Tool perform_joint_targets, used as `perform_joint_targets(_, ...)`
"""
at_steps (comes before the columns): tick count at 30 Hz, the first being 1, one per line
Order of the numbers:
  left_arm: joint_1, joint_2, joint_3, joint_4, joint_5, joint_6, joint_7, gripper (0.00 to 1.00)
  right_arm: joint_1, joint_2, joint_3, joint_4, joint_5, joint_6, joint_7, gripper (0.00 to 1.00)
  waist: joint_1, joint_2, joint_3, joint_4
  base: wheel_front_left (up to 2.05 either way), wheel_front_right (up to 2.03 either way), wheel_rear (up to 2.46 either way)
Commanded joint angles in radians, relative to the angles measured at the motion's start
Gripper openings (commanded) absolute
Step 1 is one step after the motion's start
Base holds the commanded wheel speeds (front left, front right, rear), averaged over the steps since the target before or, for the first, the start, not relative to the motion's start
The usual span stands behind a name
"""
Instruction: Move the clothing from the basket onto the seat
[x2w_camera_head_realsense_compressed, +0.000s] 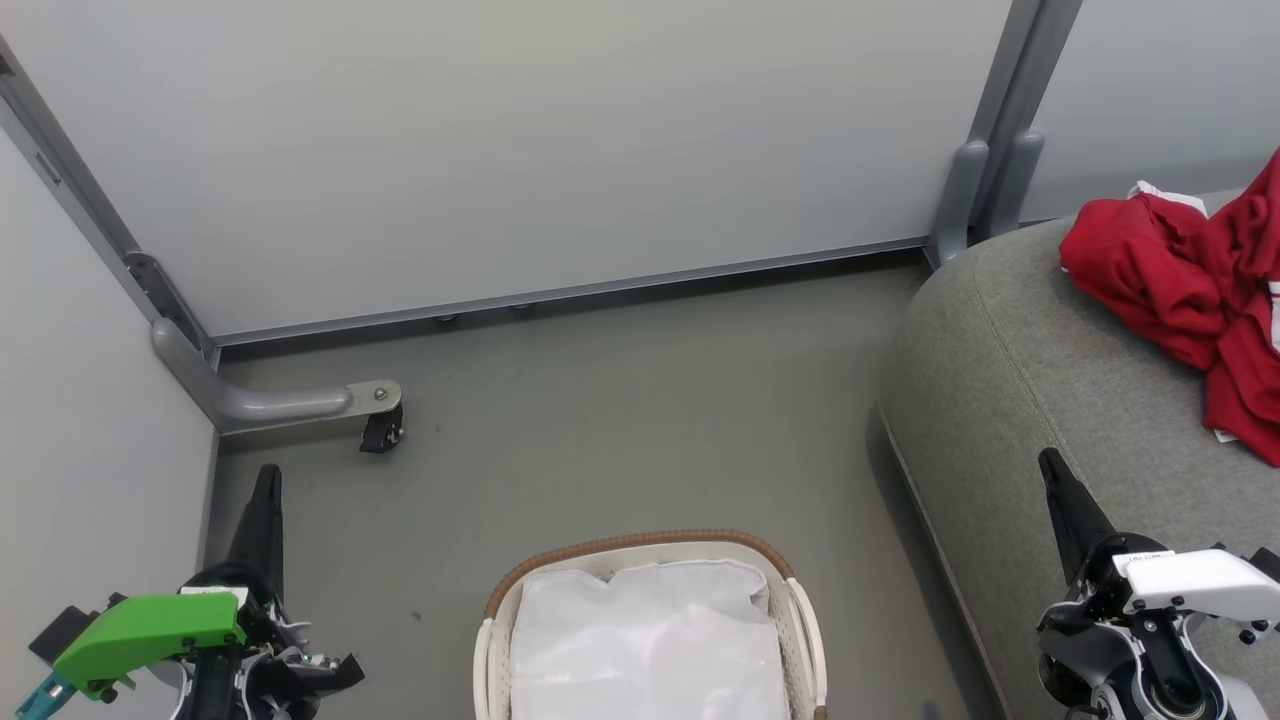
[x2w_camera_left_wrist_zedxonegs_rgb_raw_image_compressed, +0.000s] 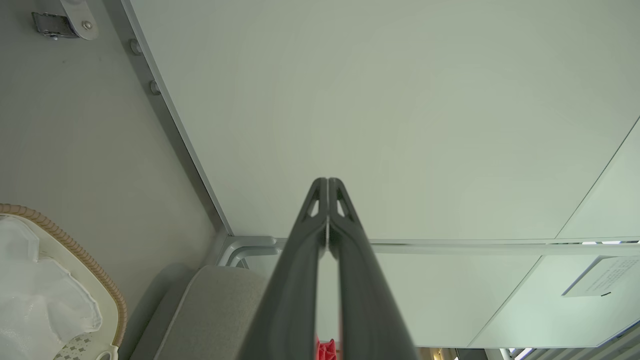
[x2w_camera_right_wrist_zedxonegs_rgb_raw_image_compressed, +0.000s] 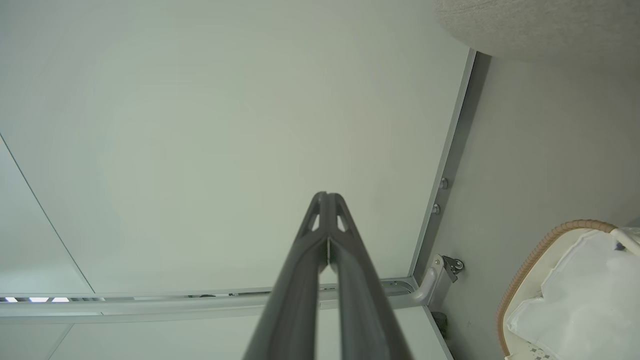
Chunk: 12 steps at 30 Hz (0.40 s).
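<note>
On the seat, far right, the clothing lies in a red heap. The basket stands on the floor beside the seat, holding a white liner. The left gripper and right gripper — fingers pressed together, grasping nothing.

The grey floor carries the basket at its near edge, upright, with a white liner inside. The seat rests along the floor's right edge, apart from the basket. The clothing lies bunched on the seat's top. A partition foot with a caster stands near the floor's far left corner.
</note>
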Motion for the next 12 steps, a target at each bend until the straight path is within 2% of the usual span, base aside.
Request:
perform_joint_targets(1, -0.010, 0.003, 0.002, -0.001, -0.003, -0.005, 0.003, 0.00, -0.009, -0.006, -0.002, -0.004, 0.004, 0.000, 0.003, 0.00, 0.0000, 0.0000, 0.000, 0.000, 0.00, 0.00, 0.00)
perform_joint_targets(12, -0.010, 0.003, 0.002, -0.002, -0.003, -0.005, 0.003, 0.00, -0.009, -0.006, -0.002, -0.004, 0.004, 0.000, 0.003, 0.00, 0.0000, 0.0000, 0.000, 0.000, 0.00, 0.00, 0.00)
